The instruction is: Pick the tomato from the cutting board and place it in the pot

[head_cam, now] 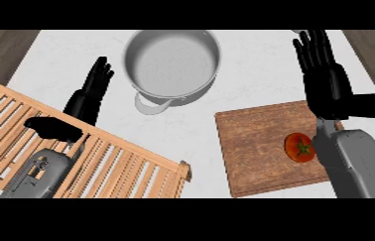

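A red tomato (pixel 299 147) with a green stem lies on the right side of the wooden cutting board (pixel 256 146), partly hidden by my right forearm. A silver pot (pixel 171 62) stands at the back centre, nothing inside it, its handle pointing toward me. My right hand (pixel 326 81) hovers open beyond the board's far right corner, fingers straight and pointing away, holding nothing. At the left, my left hand (pixel 86 98) is also open, fingers straight, above the counter left of the pot.
A slatted wooden rack (pixel 110 160) fills the lower left, under my left forearm. The white counter (pixel 242 86) lies between pot and board. Dark wood edges show at the top corners.
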`<state>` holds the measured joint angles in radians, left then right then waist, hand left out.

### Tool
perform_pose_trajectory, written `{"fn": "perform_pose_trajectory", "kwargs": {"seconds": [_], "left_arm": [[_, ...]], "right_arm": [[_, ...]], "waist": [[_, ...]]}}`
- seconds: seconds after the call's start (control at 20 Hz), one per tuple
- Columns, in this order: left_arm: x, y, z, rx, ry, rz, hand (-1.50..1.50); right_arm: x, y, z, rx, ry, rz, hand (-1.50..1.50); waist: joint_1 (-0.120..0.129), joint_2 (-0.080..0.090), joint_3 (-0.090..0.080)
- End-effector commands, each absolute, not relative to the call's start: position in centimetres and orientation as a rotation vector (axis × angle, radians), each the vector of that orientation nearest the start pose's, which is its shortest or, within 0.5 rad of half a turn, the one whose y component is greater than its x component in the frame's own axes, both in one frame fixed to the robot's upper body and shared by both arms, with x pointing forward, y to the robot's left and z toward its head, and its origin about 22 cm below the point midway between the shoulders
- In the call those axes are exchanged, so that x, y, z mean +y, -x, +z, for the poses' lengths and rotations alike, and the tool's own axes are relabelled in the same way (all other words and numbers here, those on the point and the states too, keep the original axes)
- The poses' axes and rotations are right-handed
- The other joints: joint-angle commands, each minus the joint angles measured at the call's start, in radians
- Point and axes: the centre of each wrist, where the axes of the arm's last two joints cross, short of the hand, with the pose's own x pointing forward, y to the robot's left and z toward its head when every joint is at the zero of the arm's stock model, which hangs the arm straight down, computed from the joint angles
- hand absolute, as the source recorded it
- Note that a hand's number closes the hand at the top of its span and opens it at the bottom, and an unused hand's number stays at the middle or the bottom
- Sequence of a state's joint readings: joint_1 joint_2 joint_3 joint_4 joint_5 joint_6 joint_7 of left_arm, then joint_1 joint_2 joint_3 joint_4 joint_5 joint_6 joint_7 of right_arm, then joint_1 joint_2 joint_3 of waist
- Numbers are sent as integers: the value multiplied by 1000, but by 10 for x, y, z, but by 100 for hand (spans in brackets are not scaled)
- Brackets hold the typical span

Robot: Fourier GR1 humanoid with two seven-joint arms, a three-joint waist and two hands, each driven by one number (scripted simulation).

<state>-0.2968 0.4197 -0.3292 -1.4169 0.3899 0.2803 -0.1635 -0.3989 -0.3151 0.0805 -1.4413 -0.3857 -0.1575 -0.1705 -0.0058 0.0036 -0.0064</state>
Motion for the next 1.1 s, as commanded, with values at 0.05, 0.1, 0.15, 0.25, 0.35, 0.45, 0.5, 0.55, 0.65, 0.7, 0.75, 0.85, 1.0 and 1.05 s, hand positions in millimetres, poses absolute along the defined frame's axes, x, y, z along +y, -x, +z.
{"fn": "perform_pose_trajectory", "kwargs": {"seconds": [0.05,0.1,0.15,0.25,0.35,0.45,0.5,0.55,0.65,0.7,0.75,0.85,1.0,1.05], "left_arm": [[269,-300,79,-1514,-70,-91,0],[275,-310,98,-1445,-104,-71,0],[303,-307,70,-1402,-146,-101,0],[346,-291,40,-1397,-205,-20,0],[332,-285,17,-1395,-69,83,0],[341,-276,5,-1337,-120,78,0],[345,-279,7,-1322,-160,54,0],[347,-280,7,-1298,-189,34,0],[351,-283,9,-1255,-225,5,0],[344,-285,3,-1232,-220,7,0],[349,-291,15,-1231,-245,-7,0],[341,-295,13,-1199,-262,-34,0],[334,-296,21,-1149,-269,-51,0],[335,-301,32,-1158,-280,-48,0]], "right_arm": [[-263,-318,69,-1886,105,-42,150],[-276,-318,72,-1880,191,-51,150],[-285,-313,63,-1858,287,-69,150],[-305,-304,54,-1819,430,-87,150],[-364,-293,61,-1786,855,-150,150],[-368,-286,54,-1798,989,-228,-150],[-366,-285,54,-1808,1035,-247,-150],[-365,-282,50,-1821,1085,-218,-150],[-359,-273,36,-1809,1158,-206,-150],[-354,-272,33,-1811,1193,-203,-150],[-354,-266,24,-1782,1239,-209,-150],[-348,-254,10,-1751,1277,-162,-150],[-351,-227,-22,-1578,1327,-111,-150],[-357,-213,-32,-1518,1346,-66,-150]], "waist": [[-1,-9,8],[-4,-13,9],[13,-7,10],[7,5,16],[-60,5,12],[-50,2,18],[-46,1,18],[-34,0,17],[-18,-1,17],[-15,-1,12],[-6,-4,13],[-6,-5,9],[10,-4,3],[5,-6,1]]}}
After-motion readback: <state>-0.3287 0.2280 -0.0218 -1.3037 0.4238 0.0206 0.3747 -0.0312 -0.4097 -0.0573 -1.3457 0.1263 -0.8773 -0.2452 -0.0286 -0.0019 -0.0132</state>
